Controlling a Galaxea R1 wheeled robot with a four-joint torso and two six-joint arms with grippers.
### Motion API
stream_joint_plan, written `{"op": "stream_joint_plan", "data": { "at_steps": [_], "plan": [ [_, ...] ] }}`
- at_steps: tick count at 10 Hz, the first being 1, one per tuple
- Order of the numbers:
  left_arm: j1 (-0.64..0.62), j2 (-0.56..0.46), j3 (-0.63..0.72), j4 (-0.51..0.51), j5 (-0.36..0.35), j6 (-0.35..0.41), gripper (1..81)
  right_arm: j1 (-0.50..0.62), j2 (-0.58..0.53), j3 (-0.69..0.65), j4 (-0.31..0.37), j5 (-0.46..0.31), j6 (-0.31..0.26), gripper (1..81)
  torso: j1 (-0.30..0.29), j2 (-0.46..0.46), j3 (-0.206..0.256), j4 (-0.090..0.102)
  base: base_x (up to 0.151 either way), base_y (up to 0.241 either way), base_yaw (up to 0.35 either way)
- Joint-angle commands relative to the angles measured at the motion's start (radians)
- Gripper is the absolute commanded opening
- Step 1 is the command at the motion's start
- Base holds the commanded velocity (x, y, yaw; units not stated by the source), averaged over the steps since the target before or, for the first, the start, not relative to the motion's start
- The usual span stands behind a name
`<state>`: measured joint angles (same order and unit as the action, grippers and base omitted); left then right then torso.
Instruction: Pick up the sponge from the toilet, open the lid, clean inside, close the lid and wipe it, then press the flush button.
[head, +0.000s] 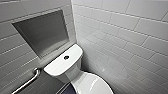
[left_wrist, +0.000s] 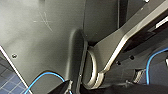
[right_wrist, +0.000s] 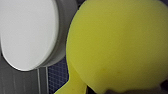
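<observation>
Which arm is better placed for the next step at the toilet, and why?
Right, probably. The sponge sits close before the right wrist, beside the white toilet, so that arm seems to carry it near the work. The left wrist faces the robot's own dark plate.

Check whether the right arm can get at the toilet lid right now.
Probably yes: the right wrist view shows the sponge close beside the lid, with nothing seen between them.

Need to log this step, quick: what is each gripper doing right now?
Left gripper: cannot be told.
Right gripper: closed, holding the sponge.
</observation>
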<state>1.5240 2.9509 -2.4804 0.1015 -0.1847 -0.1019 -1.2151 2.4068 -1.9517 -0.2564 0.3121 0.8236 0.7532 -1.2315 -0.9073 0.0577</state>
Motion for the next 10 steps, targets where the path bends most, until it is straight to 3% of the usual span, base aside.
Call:
{"op": "stream_joint_plan", "data": {
  "at_steps": [1, 4, 7, 10],
  "plan": [
    [-0.031, -0.106, 0.203, 0.006, 0.076, 0.005, 81.1, -0.260, -0.039, -0.217, -0.127, 0.188, -0.001, 1.0, 0.000, 0.000, 0.000, 0.000, 0.000, 0.000, 0.000],
    [-0.043, -0.136, 0.239, 0.006, 0.067, 0.008, 81.1, -0.395, 0.029, -0.301, -0.251, 0.208, -0.003, 1.0, 0.000, 0.000, 0.000, 0.000, 0.000, 0.000, 0.000],
    [-0.048, -0.130, 0.242, 0.006, 0.068, 0.013, 81.1, -0.458, 0.160, -0.474, -0.326, 0.222, 0.002, 1.0, 0.000, 0.000, 0.000, 0.000, 0.000, 0.000, 0.000],
    [-0.048, -0.130, 0.242, 0.006, 0.067, 0.014, 81.1, -0.466, 0.194, -0.493, -0.356, 0.225, 0.000, 1.0, 0.001, 0.000, 0.000, 0.000, -0.067, 0.000, 0.000]
  ]
}}
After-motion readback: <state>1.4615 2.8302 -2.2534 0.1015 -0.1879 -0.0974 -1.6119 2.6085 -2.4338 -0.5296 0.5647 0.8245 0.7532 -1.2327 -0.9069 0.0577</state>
